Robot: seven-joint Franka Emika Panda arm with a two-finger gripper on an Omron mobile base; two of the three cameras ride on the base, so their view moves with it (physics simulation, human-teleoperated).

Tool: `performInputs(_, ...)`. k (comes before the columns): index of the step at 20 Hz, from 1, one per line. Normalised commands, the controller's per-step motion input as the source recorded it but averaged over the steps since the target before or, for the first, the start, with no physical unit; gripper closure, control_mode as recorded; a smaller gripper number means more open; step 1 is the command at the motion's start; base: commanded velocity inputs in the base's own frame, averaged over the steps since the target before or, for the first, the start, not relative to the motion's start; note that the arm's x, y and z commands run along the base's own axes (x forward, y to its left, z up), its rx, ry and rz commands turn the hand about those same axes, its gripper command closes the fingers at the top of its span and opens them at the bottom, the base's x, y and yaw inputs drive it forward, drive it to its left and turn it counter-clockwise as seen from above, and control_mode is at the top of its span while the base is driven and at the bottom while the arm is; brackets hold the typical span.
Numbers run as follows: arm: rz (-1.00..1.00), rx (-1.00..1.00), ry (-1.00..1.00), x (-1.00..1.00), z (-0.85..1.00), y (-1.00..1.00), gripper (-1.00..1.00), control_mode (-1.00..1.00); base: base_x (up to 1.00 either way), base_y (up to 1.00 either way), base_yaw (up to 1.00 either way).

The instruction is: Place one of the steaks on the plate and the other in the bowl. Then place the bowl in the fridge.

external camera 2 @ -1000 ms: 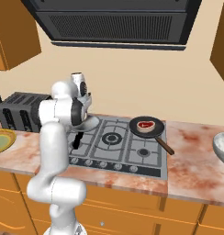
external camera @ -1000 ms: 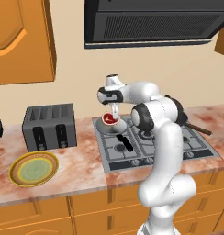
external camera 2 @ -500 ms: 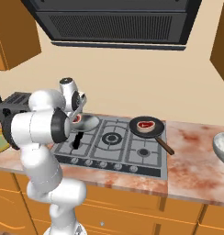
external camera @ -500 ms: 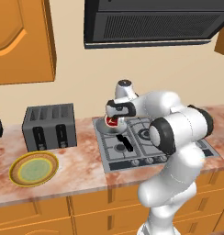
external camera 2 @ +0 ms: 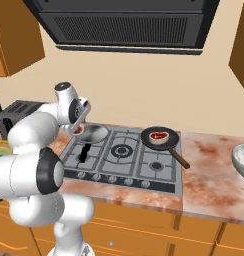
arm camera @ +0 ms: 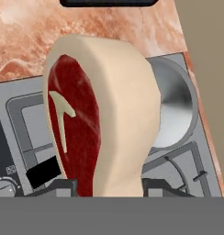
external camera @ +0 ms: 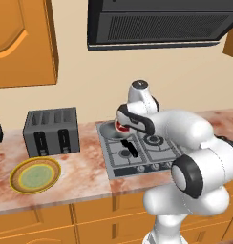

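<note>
My gripper is shut on one steak, a red slab with a pale fat edge held on edge between the fingertips. It hangs just above the stove's rear left corner, over the silver pan. The same steak shows beside my hand in the right base view. The other steak lies in the black frying pan on the stove's right rear burner. The plate, yellow-rimmed with a green centre, lies on the counter left of the stove. The bowl stands at the far right. The fridge is out of view.
A dark toaster stands behind the plate. The gas stove takes the counter's middle, under a black range hood. Wooden cabinets hang on both sides. Bare marble counter lies between stove and bowl.
The arm has folded round, its elbow swinging forward and the hand rolling. The held steak has stayed above the silver pan, a little lower.
</note>
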Motion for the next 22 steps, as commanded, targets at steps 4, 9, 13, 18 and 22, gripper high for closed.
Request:
performInputs(4, -0.04, 0.03, 0.0, -0.4, 0.17, -0.28, 1.0, -1.0, 0.0, 0.0, 0.0)
performInputs(9, 0.0, 0.0, 0.0, -0.04, 0.0, -0.01, 1.0, -1.0, 0.0, 0.0, 0.0)
performInputs(13, 0.0, 0.0, 0.0, 0.0, -0.01, 0.02, 1.0, -1.0, 0.0, 0.0, 0.0)
performInputs(18, 0.0, 0.0, 0.0, -0.01, -0.01, 0.06, 1.0, 1.0, -0.11, 0.52, -0.02)
performInputs(22, 0.0, 0.0, 0.0, 0.0, 0.0, 0.0, 1.0, 1.0, -0.12, 0.97, -0.1)
